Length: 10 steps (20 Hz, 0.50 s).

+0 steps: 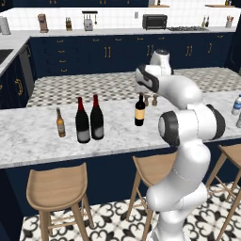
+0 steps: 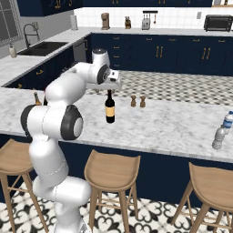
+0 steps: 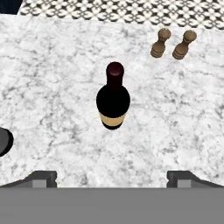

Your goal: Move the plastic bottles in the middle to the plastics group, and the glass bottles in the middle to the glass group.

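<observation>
A: What stands on the desk (image 1: 37, 136), left to right?

B: Beer bottle (image 1: 60, 123), then two red-topped wine bottles (image 1: 83, 121) touching side by side. Well apart to the right, alone mid-desk, the black-topped bottle (image 1: 140, 110), cream label, upright. Two wooden shakers (image 3: 173, 43) just behind it. Water bottles (image 2: 222, 131) at the far right.

A: The jaws?

B: The gripper (image 3: 112, 177) hangs above that bottle, jaws spread wide, holding nothing.

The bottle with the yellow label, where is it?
The yellow-label bottle stands upright mid-counter, just left of two wooden shakers, under the gripper.
</observation>
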Available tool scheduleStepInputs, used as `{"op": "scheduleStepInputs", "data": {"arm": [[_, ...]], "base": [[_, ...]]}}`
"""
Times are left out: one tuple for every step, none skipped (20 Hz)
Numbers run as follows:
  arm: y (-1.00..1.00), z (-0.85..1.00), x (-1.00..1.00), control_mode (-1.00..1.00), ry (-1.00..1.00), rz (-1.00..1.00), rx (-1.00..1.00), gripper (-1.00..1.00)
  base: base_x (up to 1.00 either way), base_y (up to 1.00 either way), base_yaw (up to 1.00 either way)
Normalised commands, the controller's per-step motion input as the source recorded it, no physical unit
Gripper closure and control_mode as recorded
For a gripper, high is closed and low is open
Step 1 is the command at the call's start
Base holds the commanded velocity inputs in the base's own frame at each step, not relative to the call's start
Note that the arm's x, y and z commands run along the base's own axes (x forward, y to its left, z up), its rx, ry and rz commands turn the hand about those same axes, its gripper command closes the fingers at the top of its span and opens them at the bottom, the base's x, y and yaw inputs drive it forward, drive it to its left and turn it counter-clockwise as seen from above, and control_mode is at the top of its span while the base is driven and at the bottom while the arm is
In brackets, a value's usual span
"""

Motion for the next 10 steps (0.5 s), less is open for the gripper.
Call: {"op": "scheduleStepInputs", "data": {"arm": [[0.0,-0.15,0.35,-1.0,-0.14,-0.03,0.0,-1.0],[0.0,-0.13,0.27,-1.0,-0.13,-0.03,0.0,-1.0],[0.0,-0.13,0.28,-1.0,-0.15,-0.03,0.0,-1.0],[0.0,-0.2,0.31,-1.0,-0.15,-0.03,0.0,-1.0],[0.01,-0.44,0.31,-1.0,-0.11,-0.02,0.0,-1.0],[0.01,-0.5,0.3,-1.0,-0.1,0.0,0.0,-1.0],[0.01,-0.46,0.31,-1.0,-0.1,0.0,0.0,-1.0],[0.01,-0.36,0.21,-1.0,-0.07,0.0,0.0,-1.0],[0.01,-0.34,0.14,-1.0,-0.02,0.0,0.0,-1.0],[0.16,-0.49,0.21,-1.0,0.0,0.0,0.0,-1.0]], "base": [[0.0,0.0,0.0],[0.0,0.0,0.0],[0.0,0.0,0.0],[0.0,0.0,0.0],[0.0,0.0,0.0],[0.0,0.0,0.0],[0.0,0.0,0.0],[0.0,0.0,0.0],[0.0,0.0,0.0],[0.0,0.0,0.0]]}}
